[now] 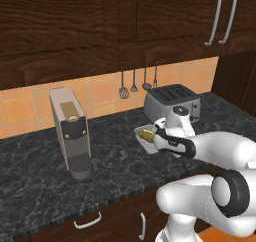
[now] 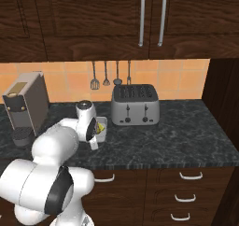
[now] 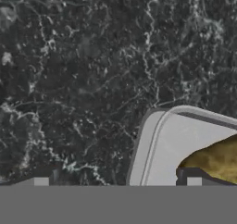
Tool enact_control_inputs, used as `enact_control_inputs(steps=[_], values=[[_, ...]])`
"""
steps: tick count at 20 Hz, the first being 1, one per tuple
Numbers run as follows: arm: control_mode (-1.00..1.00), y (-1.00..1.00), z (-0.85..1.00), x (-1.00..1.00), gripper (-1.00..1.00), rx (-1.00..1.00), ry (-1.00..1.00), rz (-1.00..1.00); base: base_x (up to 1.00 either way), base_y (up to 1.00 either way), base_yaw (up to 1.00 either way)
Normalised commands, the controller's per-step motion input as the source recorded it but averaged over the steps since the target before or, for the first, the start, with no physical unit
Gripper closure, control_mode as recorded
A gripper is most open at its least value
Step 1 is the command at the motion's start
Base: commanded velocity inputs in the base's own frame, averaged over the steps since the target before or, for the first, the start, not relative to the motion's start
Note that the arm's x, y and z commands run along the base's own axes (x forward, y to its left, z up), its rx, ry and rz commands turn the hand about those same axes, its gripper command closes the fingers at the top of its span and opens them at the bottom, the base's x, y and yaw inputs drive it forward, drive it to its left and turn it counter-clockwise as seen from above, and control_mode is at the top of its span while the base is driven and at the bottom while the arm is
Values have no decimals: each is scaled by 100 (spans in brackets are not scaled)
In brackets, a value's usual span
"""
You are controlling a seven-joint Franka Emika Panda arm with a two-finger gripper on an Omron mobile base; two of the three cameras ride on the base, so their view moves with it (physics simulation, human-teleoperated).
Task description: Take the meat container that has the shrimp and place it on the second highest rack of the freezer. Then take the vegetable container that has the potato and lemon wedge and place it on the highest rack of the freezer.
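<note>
A: Where is the container [image 1: 146, 137], and how does it sit?

B: It is just in front of the toaster [image 1: 172, 105], on the dark marble desk [image 1: 45, 166]. The end effector [image 1: 156, 137] is open around its near rim. In the left base view the container appears to rest on the desk, not lifted or held.

A: State of the end effector?

B: Open around the container wall: in the hand view, one finger [image 3: 193, 181] is inside the rim beside the potato [image 3: 215, 159], the other [image 3: 40, 182] outside.

A: Contents?

B: The olive-brown potato and the yellow lemon wedge [image 2: 99, 127]. Judged to be the vegetable container, bound for the highest freezer rack.

A: Surroundings and obstructions?

B: A coffee machine [image 1: 71, 131] stands well to the left. Utensils [image 1: 134, 82] hang on the backsplash; cabinets [image 1: 100, 21] are overhead. The toaster is the nearest obstacle, so withdrawal should probably be toward the desk edge, keeping the container level.
</note>
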Motion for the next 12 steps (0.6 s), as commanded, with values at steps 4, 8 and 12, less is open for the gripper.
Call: enact_control_inputs(steps=[4,8,12], values=[[-100,0,-48,38,-100,-5,4,0,0,0,0],[-100,6,-60,3,-100,-8,0,0,0,0,0],[-100,13,-68,0,-100,-11,0,0,0,0,0]])
